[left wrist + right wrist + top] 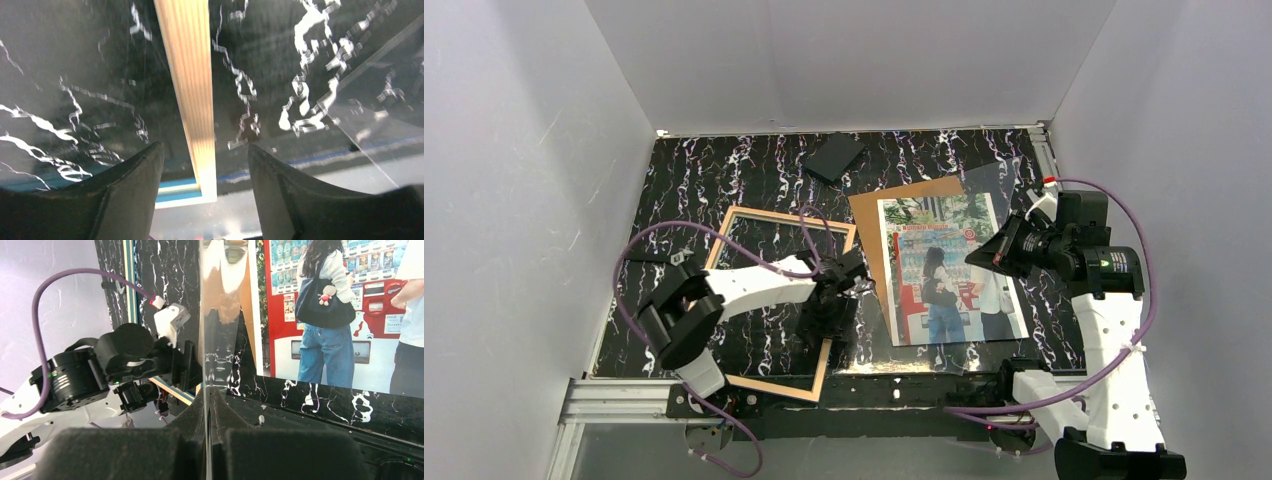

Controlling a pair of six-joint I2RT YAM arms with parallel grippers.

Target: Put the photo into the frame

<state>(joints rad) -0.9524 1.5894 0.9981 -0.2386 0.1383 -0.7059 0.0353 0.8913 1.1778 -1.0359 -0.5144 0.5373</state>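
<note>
Right gripper [207, 395] is up close, clamped tight on the edge of a clear pane [222, 340] that sits over the photo [944, 270]. Photo's face up on a brown board [869, 225], just right of the frame [187, 75]. Frame lies flat on the marble table [724, 170], wood side up. Left gripper [205, 147] straddles its right rail, 2 jaws apart, neither touching it.

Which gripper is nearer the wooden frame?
Left. The left gripper straddles the frame's right rail, one of its fingers on each side. The right gripper is over the photo, pinching a clear sheet.
</note>
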